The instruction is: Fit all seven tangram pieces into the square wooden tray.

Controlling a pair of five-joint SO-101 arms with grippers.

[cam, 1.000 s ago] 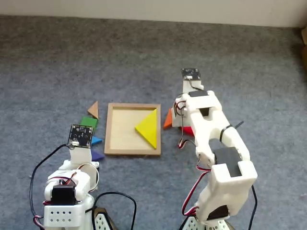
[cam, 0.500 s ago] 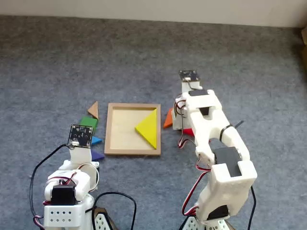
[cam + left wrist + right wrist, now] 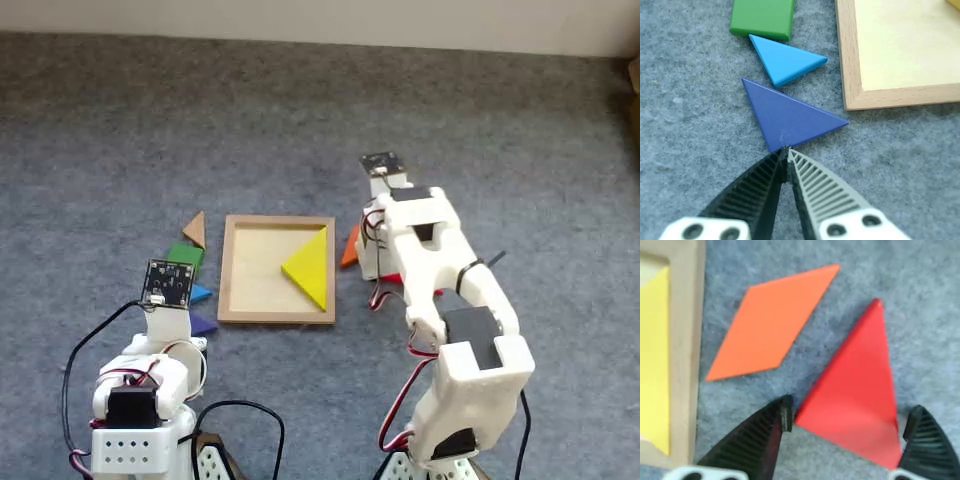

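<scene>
My right arm (image 3: 430, 250) is holding its jaws wide open, one on each side of the wide end of the red triangle (image 3: 857, 390). The triangle's long point is aiming away from the jaws, so this arm is the nearer one. The triangle is lying right of the wooden tray (image 3: 685, 340), just beside the orange piece (image 3: 772, 322). My left arm (image 3: 150, 370) is keeping its jaws closed, their tip touching the dark blue triangle (image 3: 787, 115). Since a second ago, the right wrist is swinging a little left.

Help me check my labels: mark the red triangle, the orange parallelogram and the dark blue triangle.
red triangle (image 3: 855, 385), right wrist view, centre of its face.
orange parallelogram (image 3: 771, 322), right wrist view, centre of its face.
dark blue triangle (image 3: 787, 117), left wrist view, centre of its face.
</scene>
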